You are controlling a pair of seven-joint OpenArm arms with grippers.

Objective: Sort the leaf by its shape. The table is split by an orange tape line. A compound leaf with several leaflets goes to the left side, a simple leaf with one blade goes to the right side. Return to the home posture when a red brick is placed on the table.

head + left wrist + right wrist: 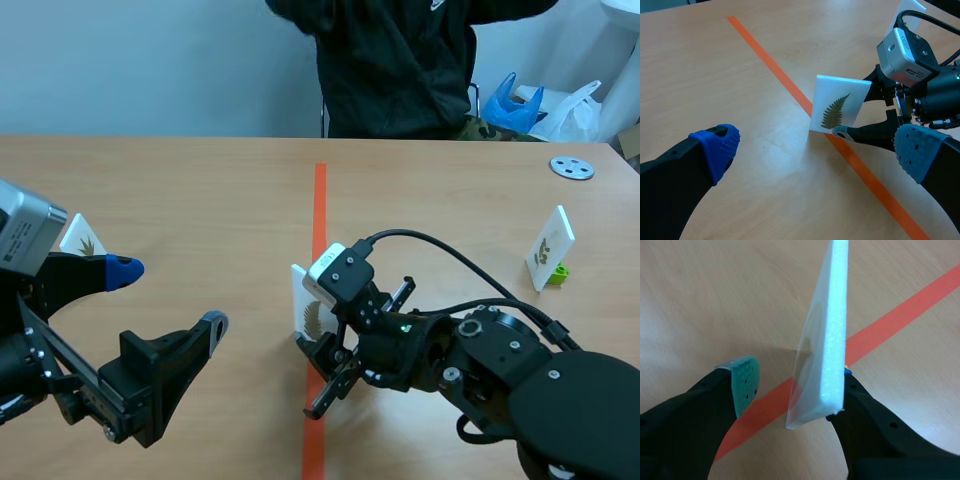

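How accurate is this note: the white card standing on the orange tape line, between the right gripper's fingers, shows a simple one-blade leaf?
Not quite: per the left wrist view, the card shows a compound, fern-like leaf with many leaflets. The rest holds.

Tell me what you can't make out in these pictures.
Left-side card: scene view, partly hidden behind the left arm's camera.
Right-side card: scene view, leaf print too small to classify.
Fern card: right wrist view, edge-on, printed face hidden.
Person: scene view, cut off by the top edge.

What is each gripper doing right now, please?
Left gripper: open, empty.
Right gripper: open around the fern card, not yet clamped.
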